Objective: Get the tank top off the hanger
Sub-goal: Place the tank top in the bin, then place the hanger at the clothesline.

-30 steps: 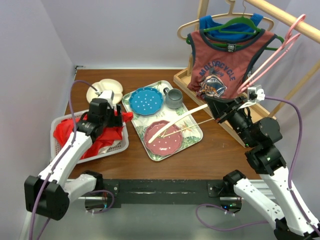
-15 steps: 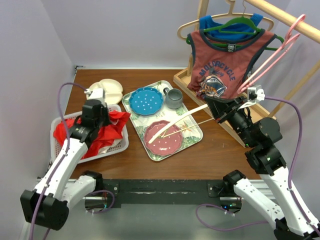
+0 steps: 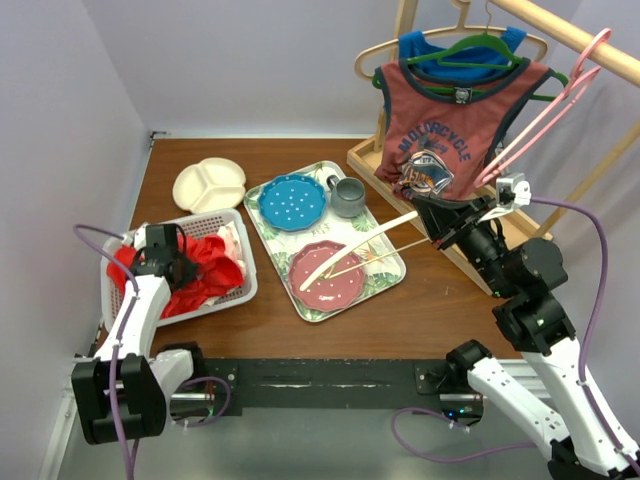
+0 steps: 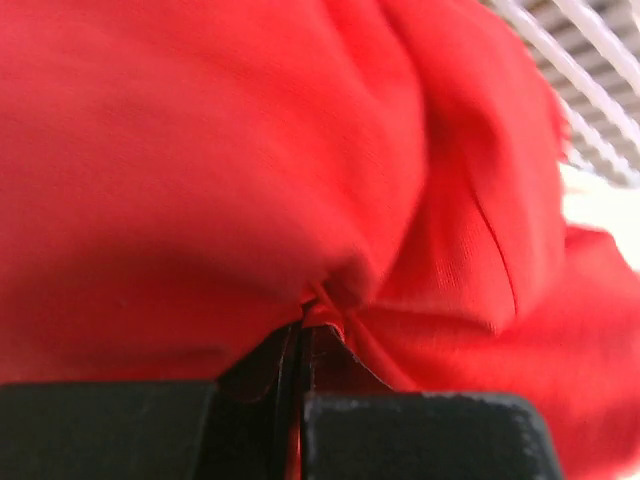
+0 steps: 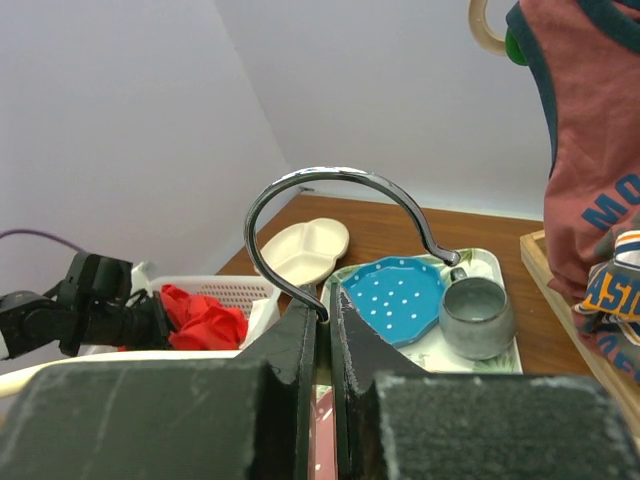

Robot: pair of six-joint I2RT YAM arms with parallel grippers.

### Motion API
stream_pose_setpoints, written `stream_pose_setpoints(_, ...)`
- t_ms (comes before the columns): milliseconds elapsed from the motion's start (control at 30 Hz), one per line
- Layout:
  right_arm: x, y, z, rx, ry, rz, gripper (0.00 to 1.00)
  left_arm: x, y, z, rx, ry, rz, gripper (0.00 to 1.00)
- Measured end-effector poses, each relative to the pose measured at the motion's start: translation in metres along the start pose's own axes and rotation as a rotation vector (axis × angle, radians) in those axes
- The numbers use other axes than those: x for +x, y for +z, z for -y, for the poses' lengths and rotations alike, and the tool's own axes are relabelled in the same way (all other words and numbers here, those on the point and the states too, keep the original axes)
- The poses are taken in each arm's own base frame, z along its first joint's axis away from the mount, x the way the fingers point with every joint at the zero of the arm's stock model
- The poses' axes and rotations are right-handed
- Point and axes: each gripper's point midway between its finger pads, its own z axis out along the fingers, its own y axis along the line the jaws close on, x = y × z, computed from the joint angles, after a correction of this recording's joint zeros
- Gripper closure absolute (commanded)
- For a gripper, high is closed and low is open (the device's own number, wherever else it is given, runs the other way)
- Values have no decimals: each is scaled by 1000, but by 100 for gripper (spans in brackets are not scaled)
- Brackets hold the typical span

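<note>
The red tank top [image 3: 212, 268] lies bunched in the white basket [image 3: 243, 287] at the left and fills the left wrist view [image 4: 250, 150]. My left gripper [image 3: 187, 270] lies low in the basket, its jaws [image 4: 300, 325] shut on a puckered fold of the red cloth. The bare cream hanger [image 3: 360, 245] hangs tilted over the tray. My right gripper [image 3: 436, 222] is shut on the base of its metal hook [image 5: 330, 178], with the jaws [image 5: 328, 300] pressed together around the wire.
A tray [image 3: 388, 275] carries a blue plate [image 3: 293, 200], a pink plate [image 3: 325, 275] and a grey mug [image 3: 347, 197]. A cream divided plate [image 3: 210, 183] lies behind the basket. At back right a wooden rack holds a rust-red printed shirt [image 3: 440, 130] and a pink hanger [image 3: 540, 120].
My left gripper has closed and drawn back toward the near left, sinking into the basket, and the red cloth has been pulled in from the basket's right corner. The right arm has barely moved.
</note>
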Motion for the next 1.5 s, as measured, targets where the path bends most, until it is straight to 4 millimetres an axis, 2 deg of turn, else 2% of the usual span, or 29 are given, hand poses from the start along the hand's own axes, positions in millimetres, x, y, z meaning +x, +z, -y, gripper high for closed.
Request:
stream_pose_setpoints(33, 0, 0, 0, 0, -3, 0, 100, 1, 2, -3, -19, -51, -9, 84)
stream_pose_setpoints(67, 1, 0, 1, 2, -6, -4, 100, -1, 3, -5, -28, -94, -7, 71)
stream_pose_setpoints(133, 1, 0, 1, 3, -12, -7, 100, -5, 2, -5, -34, -140, 0, 60)
stream_pose_setpoints(167, 1, 0, 1, 3, -16, -7, 100, -8, 1, -5, -35, -158, 6, 48)
stream_pose_setpoints(267, 1, 0, 1, 3, -20, -6, 100, -22, -8, 2, -29, -177, 28, 31)
stream_pose_setpoints(367, 1, 0, 1, 3, -20, -7, 100, -46, -25, 7, -31, -173, 80, 24)
stream_pose_setpoints(567, 2, 3, 2, 3, -18, -10, 100, -112, -82, 32, 48, -158, 249, 23)
stream_pose_setpoints(667, 5, 7, 1, -3, -14, -17, 100, -125, -101, 45, 122, -129, 286, 23)
stream_pose_setpoints(800, 8, 11, 1, -9, -6, -27, 100, -113, -99, 63, 232, -75, 251, 24)
stream_pose_setpoints(933, 11, 12, 2, -7, -1, -36, 100, -67, -63, 75, 307, -6, 100, 25)
stream_pose_setpoints(1067, 14, 12, 3, -5, 0, -40, 100, -19, -16, 60, 226, 4, -81, 24)
stream_pose_setpoints(1167, 15, 12, 4, -3, 1, -44, 100, 7, 3, 51, 203, -11, -149, 23)
stream_pose_setpoints(1233, 15, 12, 4, -3, 0, -45, 100, 5, 2, 57, 235, -3, -147, 20)
stream_pose_setpoints(1333, 17, 12, 1, -20, 0, -52, 100, -10, -10, 68, 265, 45, -124, 18)
stream_pose_setpoints(1400, 19, 12, -1, -31, 1, -60, 100, -28, -24, 81, 294, 84, -87, 18)
stream_pose_setpoints(1500, 25, 12, -2, -48, -1, -85, 100, -69, -57, 110, 397, 145, 21, 16)
